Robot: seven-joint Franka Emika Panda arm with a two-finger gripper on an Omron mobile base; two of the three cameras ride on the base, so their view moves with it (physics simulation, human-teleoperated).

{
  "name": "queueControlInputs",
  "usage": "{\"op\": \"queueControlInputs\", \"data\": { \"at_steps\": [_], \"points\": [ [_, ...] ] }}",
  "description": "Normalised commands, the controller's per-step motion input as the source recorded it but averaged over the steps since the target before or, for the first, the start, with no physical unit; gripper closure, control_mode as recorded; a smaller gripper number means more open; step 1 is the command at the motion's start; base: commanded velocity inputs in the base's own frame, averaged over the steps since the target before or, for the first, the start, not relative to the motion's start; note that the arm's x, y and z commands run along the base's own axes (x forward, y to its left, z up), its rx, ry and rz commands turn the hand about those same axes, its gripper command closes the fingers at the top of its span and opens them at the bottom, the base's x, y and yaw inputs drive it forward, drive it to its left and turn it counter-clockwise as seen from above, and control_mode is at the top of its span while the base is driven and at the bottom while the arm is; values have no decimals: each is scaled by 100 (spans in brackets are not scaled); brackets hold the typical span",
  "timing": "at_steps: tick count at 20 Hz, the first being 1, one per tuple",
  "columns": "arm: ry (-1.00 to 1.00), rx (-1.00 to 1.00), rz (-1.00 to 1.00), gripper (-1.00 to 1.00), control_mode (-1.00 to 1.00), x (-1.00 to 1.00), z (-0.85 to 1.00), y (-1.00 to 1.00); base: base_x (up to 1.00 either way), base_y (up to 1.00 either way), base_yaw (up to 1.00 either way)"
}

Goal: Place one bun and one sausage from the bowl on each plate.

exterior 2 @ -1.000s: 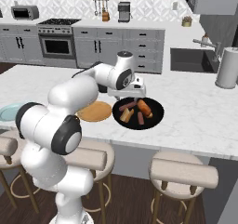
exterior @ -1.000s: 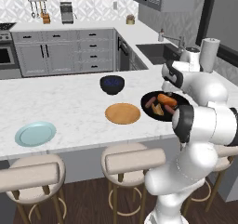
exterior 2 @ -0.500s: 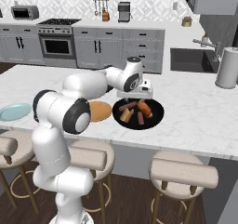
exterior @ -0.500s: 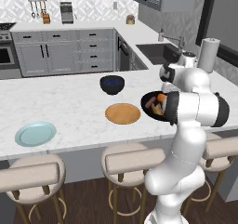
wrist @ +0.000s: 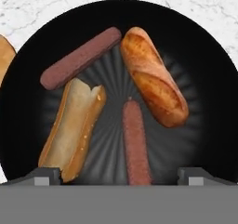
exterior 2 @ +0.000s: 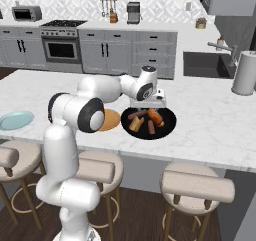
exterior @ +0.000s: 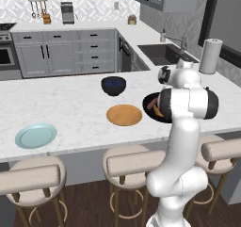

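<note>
The black bowl holds two sausages and two buns. One sausage lies at the upper left and the other sausage at the lower middle. A browned bun lies on the right and a split bun on the left. My gripper hangs open above the bowl, its fingertips wide apart and holding nothing. The gripper sits over the bowl's middle. Left of the bowl is the bare orange-brown plate. The bare blue-green plate lies far left.
A smaller dark blue bowl stands behind the orange-brown plate. A paper towel roll and the sink are at the back right. Stools line the counter's front edge. The blue-green plate is near that edge.
The arm has swung its elbow round into a more upright pose, and the hand has shifted a little over the bowl. The food has not moved.
</note>
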Motion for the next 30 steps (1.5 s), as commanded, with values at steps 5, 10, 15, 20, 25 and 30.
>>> {"op": "queueControlInputs", "data": {
  "at_steps": [5, 10, 15, 20, 25, 30],
  "points": [
    [1, 0, 31, -100, -100, 37, -25, -7, 0, 0, 0],
    [0, -3, 16, -100, -100, 37, -24, -15, 0, 0, 0],
    [-1, -11, 4, -100, -100, 26, -30, -5, 0, 0, 0],
    [-5, -11, 3, -100, -100, 31, -35, 0, 0, 0, 0],
    [-4, -4, 3, -100, -100, 47, -28, 0, 0, 0, 0],
    [0, 0, 3, -100, -100, 18, -13, 0, 0, 0, 0]
  ]
}}
